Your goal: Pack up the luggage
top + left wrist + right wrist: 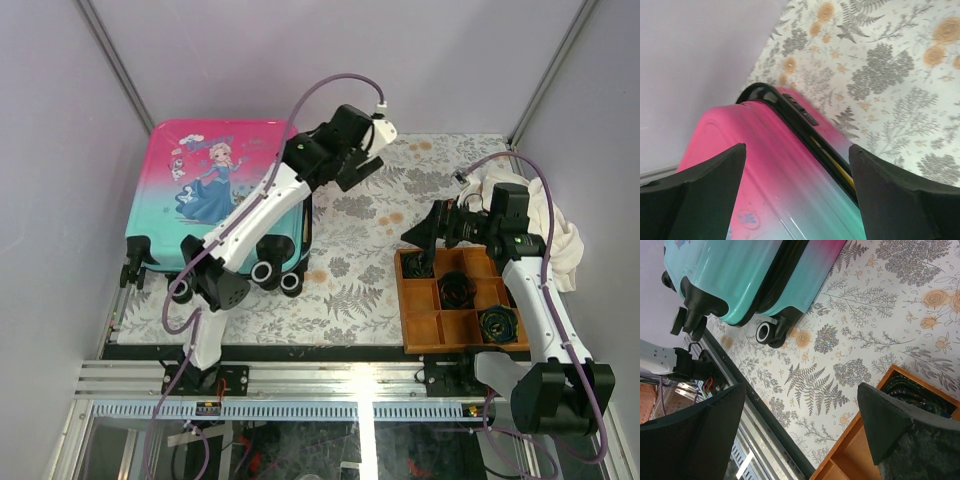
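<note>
Top external shows the luggage (pixel 215 190) lying shut, print up, on the table's far left; my left arm covers its right edge. The left gripper (pixel 797 145) hangs above its handle end, jaws spread, nothing between them. The right gripper (pixel 801 385) is spread too, over the wooden tray (pixel 415 330), whose dark coils I can't identify.

luggage (pixel 200 170): pink-to-teal, princess print | tablecloth (pixel 350 290): grey ferns, orange flowers | cloth (pixel 565 245): probably cream
</note>
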Controlling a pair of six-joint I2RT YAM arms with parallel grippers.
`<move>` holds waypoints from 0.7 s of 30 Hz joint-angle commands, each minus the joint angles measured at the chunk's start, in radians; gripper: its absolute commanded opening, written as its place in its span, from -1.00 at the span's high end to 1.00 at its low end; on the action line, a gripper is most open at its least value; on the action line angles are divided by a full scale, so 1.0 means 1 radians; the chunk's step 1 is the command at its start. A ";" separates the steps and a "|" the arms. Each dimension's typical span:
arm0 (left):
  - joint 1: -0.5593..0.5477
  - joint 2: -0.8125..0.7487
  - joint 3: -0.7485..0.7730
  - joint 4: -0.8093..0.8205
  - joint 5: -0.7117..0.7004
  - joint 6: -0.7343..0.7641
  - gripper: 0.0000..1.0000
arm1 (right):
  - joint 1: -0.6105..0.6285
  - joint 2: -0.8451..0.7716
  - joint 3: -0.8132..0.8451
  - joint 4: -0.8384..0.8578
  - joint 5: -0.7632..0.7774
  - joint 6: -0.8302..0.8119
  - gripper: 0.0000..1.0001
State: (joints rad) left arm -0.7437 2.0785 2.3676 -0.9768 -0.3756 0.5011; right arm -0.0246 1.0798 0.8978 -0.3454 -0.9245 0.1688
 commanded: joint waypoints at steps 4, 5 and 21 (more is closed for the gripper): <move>0.183 -0.185 -0.037 -0.108 0.265 -0.177 -0.68 | -0.004 -0.011 0.010 0.050 0.004 0.018 -0.99; 0.221 -0.209 -0.054 -0.119 0.295 -0.183 -0.70 | 0.000 -0.006 0.016 0.049 0.006 0.019 -0.99; 1.126 -0.482 -0.430 -0.309 0.912 -0.127 -1.00 | 0.379 0.325 0.383 -0.178 0.224 -0.176 -0.94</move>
State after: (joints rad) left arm 0.2207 1.6310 1.9488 -1.1843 0.3260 0.3019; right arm 0.2878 1.3849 1.2140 -0.4725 -0.7681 0.0513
